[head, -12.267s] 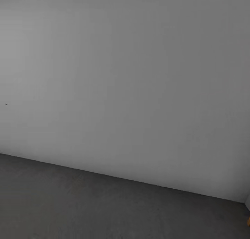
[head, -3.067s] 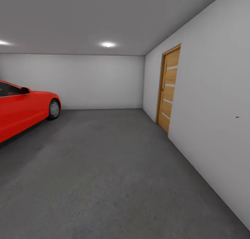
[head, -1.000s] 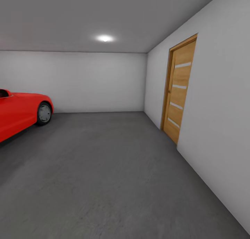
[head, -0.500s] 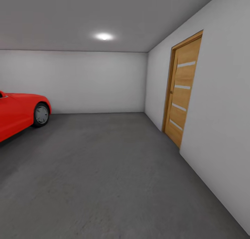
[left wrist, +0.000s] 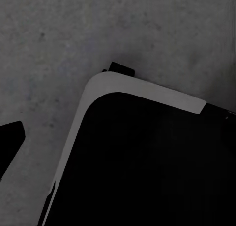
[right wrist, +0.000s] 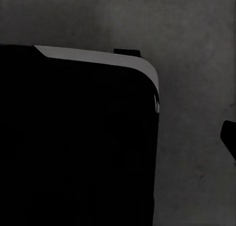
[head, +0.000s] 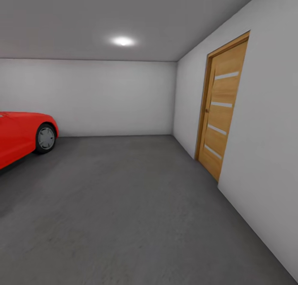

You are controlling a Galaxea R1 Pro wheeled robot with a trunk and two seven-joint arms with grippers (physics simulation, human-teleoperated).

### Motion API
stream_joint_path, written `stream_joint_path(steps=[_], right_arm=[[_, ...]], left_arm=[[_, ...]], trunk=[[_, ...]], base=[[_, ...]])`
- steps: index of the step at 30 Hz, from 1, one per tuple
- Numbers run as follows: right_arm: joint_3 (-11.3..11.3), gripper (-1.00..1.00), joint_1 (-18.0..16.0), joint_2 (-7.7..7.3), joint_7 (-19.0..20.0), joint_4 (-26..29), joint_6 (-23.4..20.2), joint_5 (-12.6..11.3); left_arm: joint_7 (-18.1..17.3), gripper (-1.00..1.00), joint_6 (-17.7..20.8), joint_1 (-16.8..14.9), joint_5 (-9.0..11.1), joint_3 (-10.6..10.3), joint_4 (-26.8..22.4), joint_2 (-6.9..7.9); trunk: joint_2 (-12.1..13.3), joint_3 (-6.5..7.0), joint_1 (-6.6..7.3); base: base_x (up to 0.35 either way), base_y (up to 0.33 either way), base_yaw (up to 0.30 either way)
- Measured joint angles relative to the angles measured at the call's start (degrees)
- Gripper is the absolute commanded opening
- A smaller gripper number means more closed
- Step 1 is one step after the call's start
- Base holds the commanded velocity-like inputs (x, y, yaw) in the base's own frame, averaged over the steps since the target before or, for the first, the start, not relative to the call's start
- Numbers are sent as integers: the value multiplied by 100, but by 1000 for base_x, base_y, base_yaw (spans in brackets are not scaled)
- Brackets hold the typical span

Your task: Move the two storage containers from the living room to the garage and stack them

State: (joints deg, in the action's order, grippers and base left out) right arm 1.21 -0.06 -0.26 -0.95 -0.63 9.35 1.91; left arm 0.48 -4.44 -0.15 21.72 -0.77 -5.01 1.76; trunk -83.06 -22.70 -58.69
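Garage interior, seen from the robot's head — dark grey concrete floor [head: 124, 202] running to pale grey walls [head: 103, 96]. A red car [head: 20, 136] sits at the left; a wood door [head: 221, 111] stands shut in the right wall. Both wrist views look down on concrete past the robot's black base [left wrist: 147, 167]. Finger state cannot be told.

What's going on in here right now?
The robot is in the garage and nothing is being handled. Its head camera looks along the grey floor toward the far wall, with a red car at the left and a wooden door in the right wall. No orange bin is in sight. Both wrist cameras look down at concrete past the robot's dark base.
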Motion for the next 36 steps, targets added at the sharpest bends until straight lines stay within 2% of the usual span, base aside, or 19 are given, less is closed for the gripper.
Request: stream_joint_path(steps=[36], right_arm=[[10,100,0,0,6,0,5,16]], left_arm=[[0,100,0,2,0,0,0,0]], trunk=[[0,0,0]], base=[[324,0,0]])
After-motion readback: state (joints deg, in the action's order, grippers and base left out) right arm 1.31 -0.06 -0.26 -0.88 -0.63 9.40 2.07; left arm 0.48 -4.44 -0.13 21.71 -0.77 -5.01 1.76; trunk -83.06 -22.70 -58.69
